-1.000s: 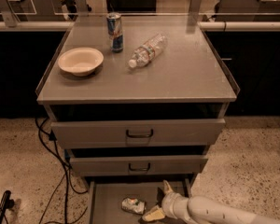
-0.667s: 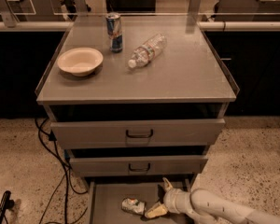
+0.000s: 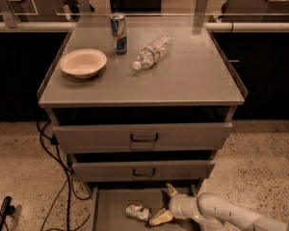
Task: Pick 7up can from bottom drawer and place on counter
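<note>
1. counter: carries bowl, blue-silver slim can, water bottle on its side.
2. bottom drawer: pulled open, lowest of 3.
3. gripper: inside drawer, right of can; jaws released, spread wide.
4. 7up can: lying on drawer floor, just beside lower jaw, not yet between the 2.

Handling: slide gripper left until both jaws bracket can; close gently, as dented sides may slip.

Counter matt metal; 7up can dented, shiny; claw smooth plastic, in bottom drawer nr can.
</note>
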You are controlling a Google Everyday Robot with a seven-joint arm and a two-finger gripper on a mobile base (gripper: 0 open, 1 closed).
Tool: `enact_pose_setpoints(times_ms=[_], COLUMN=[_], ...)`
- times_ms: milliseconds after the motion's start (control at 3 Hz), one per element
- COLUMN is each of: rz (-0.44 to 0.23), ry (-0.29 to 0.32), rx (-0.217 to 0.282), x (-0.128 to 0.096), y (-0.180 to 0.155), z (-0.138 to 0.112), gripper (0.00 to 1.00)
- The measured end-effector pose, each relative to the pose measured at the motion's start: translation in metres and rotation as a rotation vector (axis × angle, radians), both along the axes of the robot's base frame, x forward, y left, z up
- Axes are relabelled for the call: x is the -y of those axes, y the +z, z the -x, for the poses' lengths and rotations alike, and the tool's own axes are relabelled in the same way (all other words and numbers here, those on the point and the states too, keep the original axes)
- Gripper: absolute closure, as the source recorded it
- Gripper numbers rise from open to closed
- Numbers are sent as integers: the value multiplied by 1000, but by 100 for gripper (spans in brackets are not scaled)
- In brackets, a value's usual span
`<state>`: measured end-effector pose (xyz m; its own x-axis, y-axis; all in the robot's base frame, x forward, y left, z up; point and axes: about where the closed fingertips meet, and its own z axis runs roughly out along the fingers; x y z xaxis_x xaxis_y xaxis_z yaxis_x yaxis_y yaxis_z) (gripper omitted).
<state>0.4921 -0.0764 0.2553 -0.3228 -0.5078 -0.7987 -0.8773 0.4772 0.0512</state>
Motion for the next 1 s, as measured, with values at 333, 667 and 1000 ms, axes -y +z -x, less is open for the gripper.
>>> enact_pose_setpoints(times_ms=[333,667,1000], rz=[-30,-42,-24], ry=[14,44,44], rx=[4,23,53], x=[-9,-26,-31], y=[-4,-16,-28], z=[1,3,2], gripper=[0,0,0])
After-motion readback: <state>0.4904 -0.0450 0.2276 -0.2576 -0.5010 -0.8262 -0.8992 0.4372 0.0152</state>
